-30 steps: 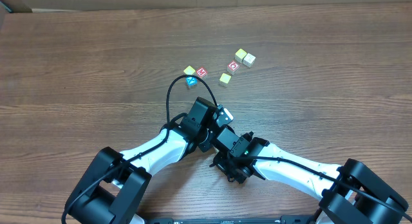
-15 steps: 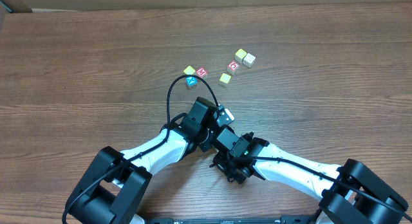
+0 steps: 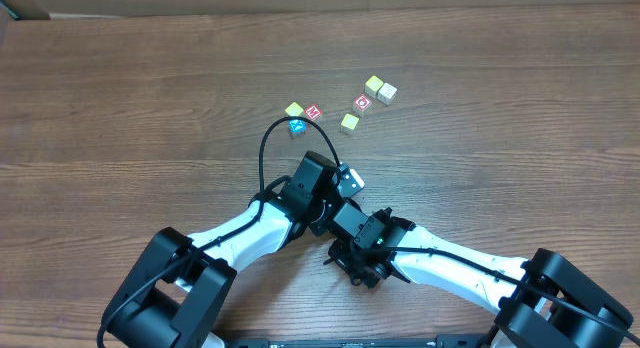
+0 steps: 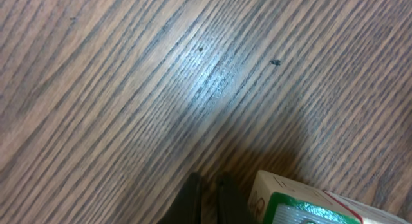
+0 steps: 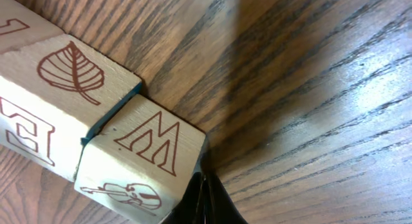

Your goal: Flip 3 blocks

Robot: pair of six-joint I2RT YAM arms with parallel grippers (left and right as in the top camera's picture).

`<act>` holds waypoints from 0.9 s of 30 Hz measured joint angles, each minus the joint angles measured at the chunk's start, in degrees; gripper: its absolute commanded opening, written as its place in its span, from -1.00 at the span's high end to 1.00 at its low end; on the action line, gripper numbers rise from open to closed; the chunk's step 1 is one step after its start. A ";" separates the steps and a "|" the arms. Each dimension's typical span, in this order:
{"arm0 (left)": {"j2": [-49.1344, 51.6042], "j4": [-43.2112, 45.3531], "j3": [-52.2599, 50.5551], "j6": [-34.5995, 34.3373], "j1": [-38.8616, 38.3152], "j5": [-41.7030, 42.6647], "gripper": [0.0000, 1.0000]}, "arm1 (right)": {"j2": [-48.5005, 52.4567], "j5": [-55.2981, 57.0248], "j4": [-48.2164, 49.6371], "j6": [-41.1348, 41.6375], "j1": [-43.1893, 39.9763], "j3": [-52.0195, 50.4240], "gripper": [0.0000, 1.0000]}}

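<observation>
Writing: right wrist view gives a brown W on top of the W block [image 5: 138, 163], with a violin drawn on its side; next door the leaf block [image 5: 58, 95] shows a leaf on top and an E on its side; a third block [image 5: 16, 24] pokes in at the top-left corner, its mark too cropped to read
Far cubes: overhead, a red M cube [image 3: 313, 112] and a red O cube [image 3: 363, 102] can be read among the scatter toward the far side; the other faces there are too small to read
Green face: left wrist view catches a green-and-white block [image 4: 309, 201] at the bottom edge, a red line along it; lettering cut off, nothing legible
Right side: right fingers [image 5: 207, 205] pressed fully together, holding nothing; the tip touches the lower corner of the W block
Left side: left fingers [image 4: 190, 201] closed, only a sliver between the tips, empty; green-and-white block just beside them; touching or not, I cannot tell
Blocks, where: on the wood table [image 4: 161, 89]; W block and leaf block side by side and touching, a teal strip showing in the seam; all right at the fingertips, well apart from the far scatter
</observation>
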 measured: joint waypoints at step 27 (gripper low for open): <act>0.52 1.70 0.00 0.15 0.02 0.66 0.92 | 0.00 0.00 -0.22 1.49 0.00 0.00 0.92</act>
